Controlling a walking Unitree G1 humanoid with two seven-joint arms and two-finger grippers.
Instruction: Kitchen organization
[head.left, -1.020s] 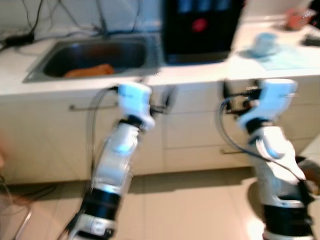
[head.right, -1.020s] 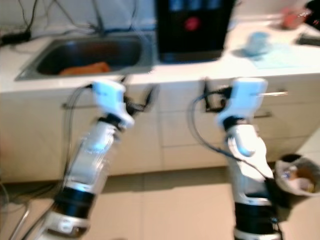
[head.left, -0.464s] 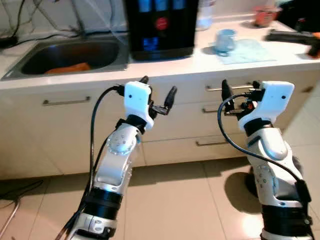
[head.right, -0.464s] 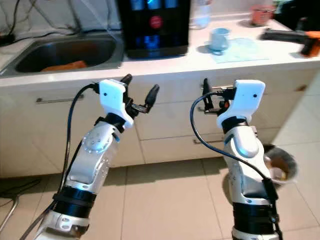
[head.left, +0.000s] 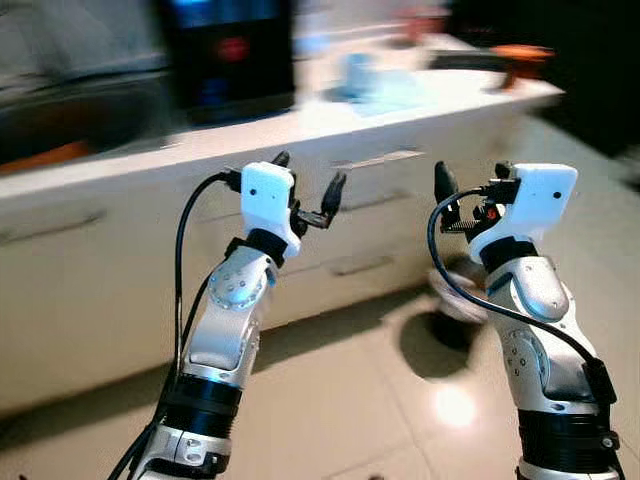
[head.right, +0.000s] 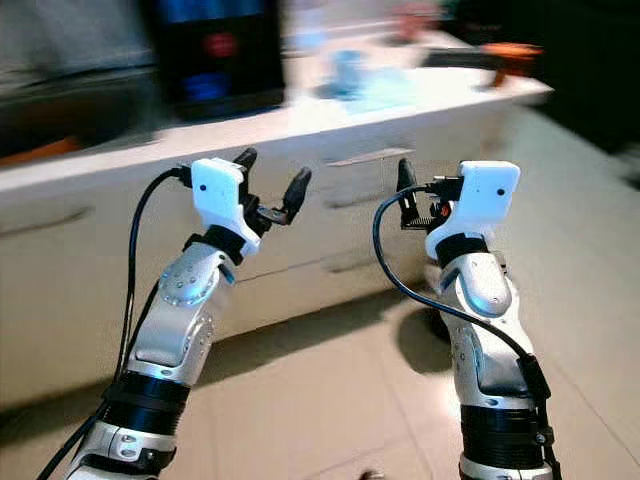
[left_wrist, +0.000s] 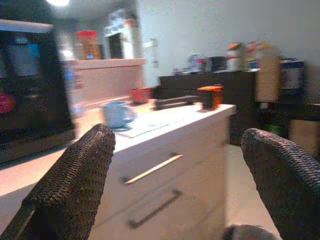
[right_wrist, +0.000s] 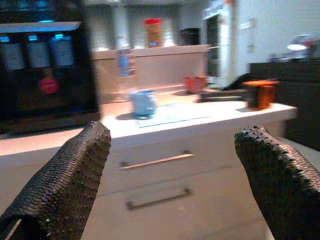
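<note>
My left gripper (head.left: 310, 172) is raised at chest height in front of the white kitchen counter (head.left: 300, 125), open with nothing between its fingers (left_wrist: 75, 185). At the same height, my right gripper (head.left: 470, 178) is also open and empty, its fingers (right_wrist: 277, 175) spread wide. A blue cup (right_wrist: 144, 102) stands on a pale blue mat (right_wrist: 172, 114) on the counter, well beyond both grippers. The black appliance (right_wrist: 47, 65) with a red button stands to the cup's left. The eye views are blurred.
Drawers with metal handles (right_wrist: 156, 160) run below the counter top. An orange container (right_wrist: 261, 92), a red bowl (right_wrist: 194, 82) and a dark flat object sit near the counter's right end. A trash bin stands on the tiled floor behind my right arm.
The camera has swung to the right, so the sink and appliance slid left in the picture. Both arms stay raised with their grippers open as before.
</note>
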